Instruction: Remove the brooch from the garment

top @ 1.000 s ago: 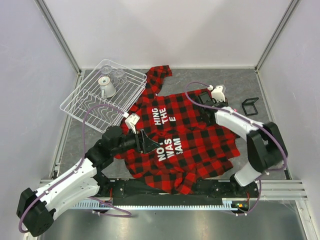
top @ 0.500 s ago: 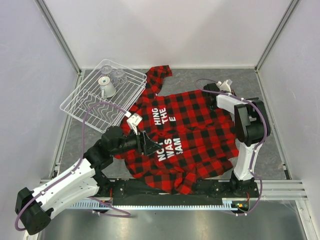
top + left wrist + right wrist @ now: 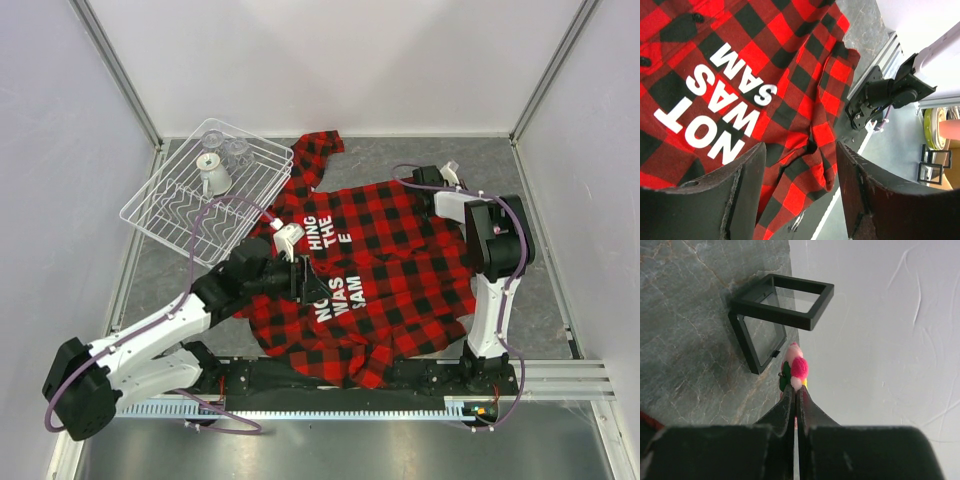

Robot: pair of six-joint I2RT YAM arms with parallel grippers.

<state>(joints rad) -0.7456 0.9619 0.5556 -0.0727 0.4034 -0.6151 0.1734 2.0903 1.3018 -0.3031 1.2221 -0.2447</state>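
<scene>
Grey table [image 3: 685, 330] is waiting below; your right tool [image 3: 795, 392] is pinching the brooch [image 3: 797, 367], left tool [image 3: 799, 155] gaping: lower gently beside the frame [image 3: 777, 305].

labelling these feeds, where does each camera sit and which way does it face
Top external: above and behind the bases, looking down on garment and dish rack; both arms show.
Left wrist: over the garment's lettering, facing the near rail; open left gripper frames it.
Right wrist: above the table, facing a black frame; right gripper shut on the brooch.
Shared: the garment, in top and left wrist.
</scene>
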